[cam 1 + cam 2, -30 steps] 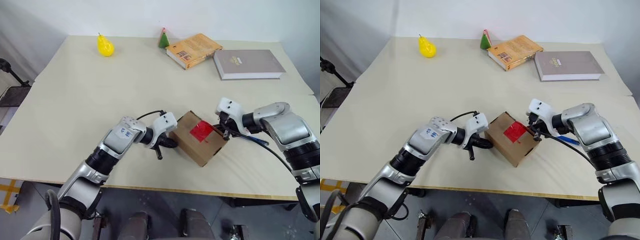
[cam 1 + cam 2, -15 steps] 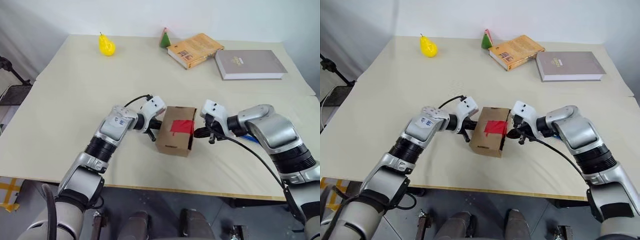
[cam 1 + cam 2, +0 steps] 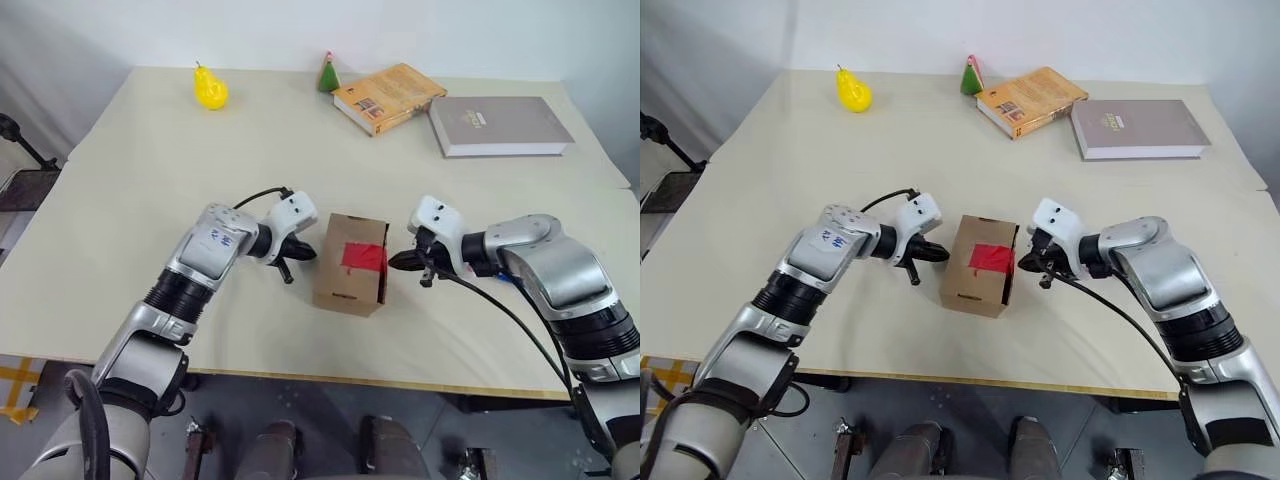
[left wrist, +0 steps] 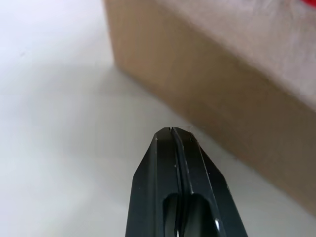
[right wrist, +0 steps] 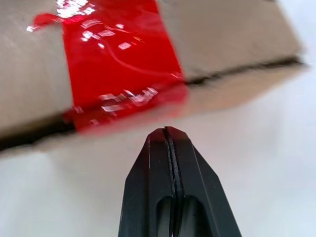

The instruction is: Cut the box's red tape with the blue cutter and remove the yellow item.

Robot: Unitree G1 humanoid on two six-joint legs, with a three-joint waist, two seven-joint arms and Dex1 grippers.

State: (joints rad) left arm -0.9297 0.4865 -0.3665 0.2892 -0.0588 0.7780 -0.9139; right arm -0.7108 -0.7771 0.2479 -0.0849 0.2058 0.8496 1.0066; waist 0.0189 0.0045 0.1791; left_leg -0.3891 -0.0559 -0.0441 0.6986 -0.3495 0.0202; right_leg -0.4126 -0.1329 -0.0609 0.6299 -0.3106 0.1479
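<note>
A brown cardboard box (image 3: 350, 265) sits at the centre of the pale worktop (image 3: 150, 190), flanked by two robot hands, its red tape (image 3: 364, 256) intact across the top seam. The left hand (image 3: 305, 253), fingers pressed together and holding nothing, points at the box's left side from just beside it, its arm reaching in from the lower left with an unreadable blue scrawl on a white label on the forearm. The right hand (image 3: 396, 262), also closed and empty, points at the box's right side near the tape end, its arm bent in from the lower right with a black cable looping beneath. A sliver of blue behind the right forearm may be the blue cutter (image 3: 505, 279); it is too hidden to tell. Along the far edge lie a yellow pear (image 3: 210, 88), a small watermelon slice (image 3: 328, 75), an orange book (image 3: 388, 98) and a grey book (image 3: 498, 125), their cover print too small to read. Bare worktop surrounds the box on all sides.
</note>
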